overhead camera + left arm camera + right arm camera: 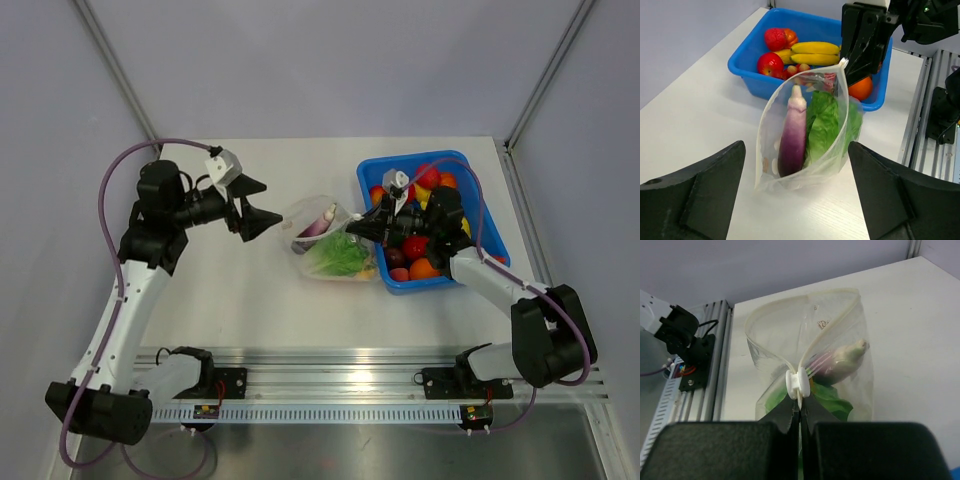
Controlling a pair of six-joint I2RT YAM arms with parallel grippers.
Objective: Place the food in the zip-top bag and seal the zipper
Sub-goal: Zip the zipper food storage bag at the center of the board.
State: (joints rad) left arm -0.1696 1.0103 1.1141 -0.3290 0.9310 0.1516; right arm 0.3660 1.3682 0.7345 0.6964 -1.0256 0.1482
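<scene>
- Right gripper (pixel 800 409), nearest the lens: black fingers pinched together on the zipper (pixel 826 326), just under a small white slider (pixel 798 383).
- Left gripper (pixel 258 204): jaws spread wide, nothing between them. Its blunt black fingers (pixel 700 192) sit to the left of the bag, apart from it.
- Bag (pixel 769 135): clear, floppy plastic, held up by its mouth edge, with the mouth gaping in a loop. Its base rests on the table, just beside the tray.
- Inside the bag: a long glossy purple eggplant (pixel 792 135), pale stem end up, and crinkled green lettuce (pixel 826 125) against it.
- The left wrist view shows the tray's load clearly: yellow bananas (pixel 815 47), a bumpy red strawberry (pixel 775 38), a red apple (pixel 769 63) and an orange (pixel 860 89).
- Only the right wrist view shows the slider up close.
- Tray (pixel 747 75): blue, rectangular, smooth plastic walls.
- Table (pixel 700 115): plain white, matte. A ribbed aluminium rail (pixel 330 385) runs along its near edge.
- Grey walls stand behind.
</scene>
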